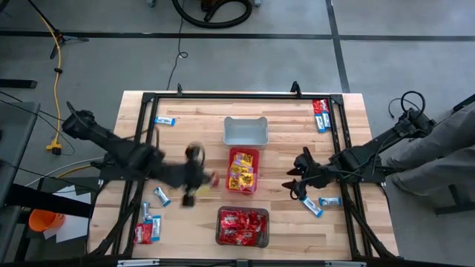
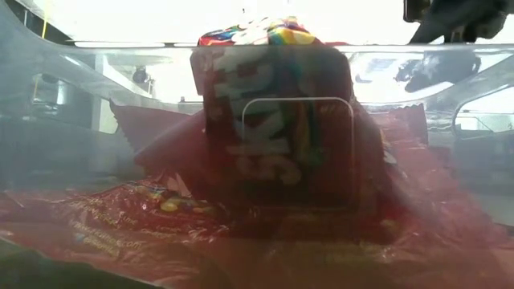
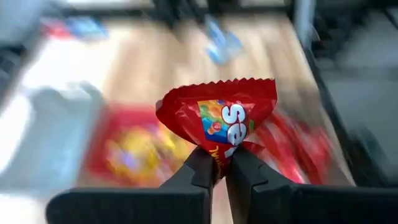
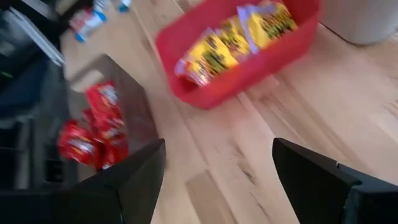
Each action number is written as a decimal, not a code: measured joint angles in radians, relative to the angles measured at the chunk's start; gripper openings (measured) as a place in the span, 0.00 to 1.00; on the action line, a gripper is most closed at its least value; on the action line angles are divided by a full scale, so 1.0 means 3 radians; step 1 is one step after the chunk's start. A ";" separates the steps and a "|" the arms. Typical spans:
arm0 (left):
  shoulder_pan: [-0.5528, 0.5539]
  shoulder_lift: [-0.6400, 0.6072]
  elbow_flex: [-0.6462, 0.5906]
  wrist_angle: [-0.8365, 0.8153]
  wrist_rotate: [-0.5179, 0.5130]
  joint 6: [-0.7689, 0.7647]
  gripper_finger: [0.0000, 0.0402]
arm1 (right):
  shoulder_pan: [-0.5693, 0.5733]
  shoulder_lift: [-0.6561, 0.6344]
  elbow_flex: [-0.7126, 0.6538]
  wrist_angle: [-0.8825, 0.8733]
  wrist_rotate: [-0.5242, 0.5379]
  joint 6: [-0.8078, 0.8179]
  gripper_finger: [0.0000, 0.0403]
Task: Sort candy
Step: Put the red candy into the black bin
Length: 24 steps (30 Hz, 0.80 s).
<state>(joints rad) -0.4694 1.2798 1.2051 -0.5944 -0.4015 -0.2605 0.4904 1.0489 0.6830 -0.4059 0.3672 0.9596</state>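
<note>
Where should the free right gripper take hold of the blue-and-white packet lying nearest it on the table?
Probably from straight above, across its narrow width near the middle. The blue-and-white packet lies flat on the bare wood table, long and slim, set diagonally, so the fingers should turn to straddle it. The right gripper is open beside it; another packet lies close alongside.

- The left gripper (image 1: 194,159) is smeared in the high view.
- Behind the red packet (image 3: 217,115), the bins are blurred.
- At 3 o'clock, the right gripper's (image 1: 291,182) fingertips are too small to judge there.
</note>
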 joint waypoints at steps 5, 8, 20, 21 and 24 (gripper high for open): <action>0.0539 0.0021 -0.0630 0.2056 0.0532 0.0396 0.01 | 0.0000 0.0000 0.0000 0.0610 0.0000 -0.0099 0.72; 0.0741 0.0025 -0.1176 0.3309 0.0999 0.0152 0.01 | 0.0000 0.0000 0.0000 0.1154 0.0001 -0.0381 0.72; 0.0984 0.0029 -0.1831 0.4401 0.1208 -0.0222 0.01 | -0.0092 0.0000 0.0063 0.2295 0.0797 -0.2527 0.69; 0.0979 0.0029 -0.1832 0.4398 0.1225 -0.0191 0.01 | -0.0120 0.0000 0.0074 0.2292 0.0795 -0.2533 0.66; 0.0971 0.0030 -0.1833 0.4390 0.1228 -0.0098 0.01 | -0.0182 0.0000 0.0088 0.2279 0.0560 -0.2529 0.50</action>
<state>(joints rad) -0.1780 1.2888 0.6552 0.7226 -0.0332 -0.2899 0.4359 1.0489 0.7094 0.2778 0.5352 0.2008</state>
